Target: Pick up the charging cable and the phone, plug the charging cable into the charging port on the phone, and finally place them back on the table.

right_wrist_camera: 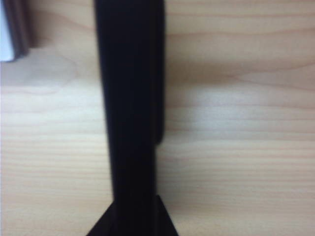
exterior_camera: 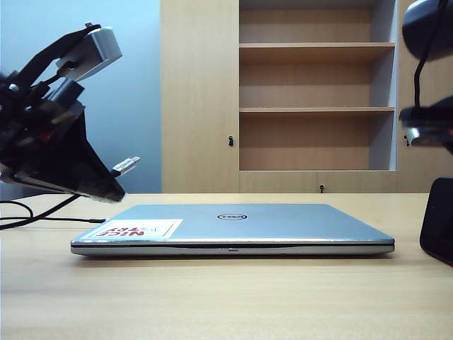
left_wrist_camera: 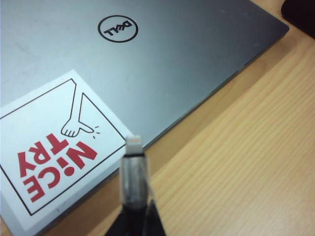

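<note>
The left gripper (exterior_camera: 117, 185), raised over the silver Dell laptop (exterior_camera: 233, 228), is clenched on the thin black charging cable (left_wrist_camera: 133, 177) w/ silvery plug tip pointing out. The right gripper (right_wrist_camera: 132, 216), at the right edge of the exterior view, grasps the flat black phone (right_wrist_camera: 129, 98) edge-on above the pale wood-grain table (exterior_camera: 226, 297). Risk: the port is not visible, so plug and port may misalign and the phone may slip in the grip.

Exterior camera low at table level, facing shelves across closed silver laptop (exterior_camera: 233, 227). Left wrist camera close above laptop (left_wrist_camera: 162, 59), shared with exterior. Right wrist camera very near light-wood table (right_wrist_camera: 236, 123).
</note>
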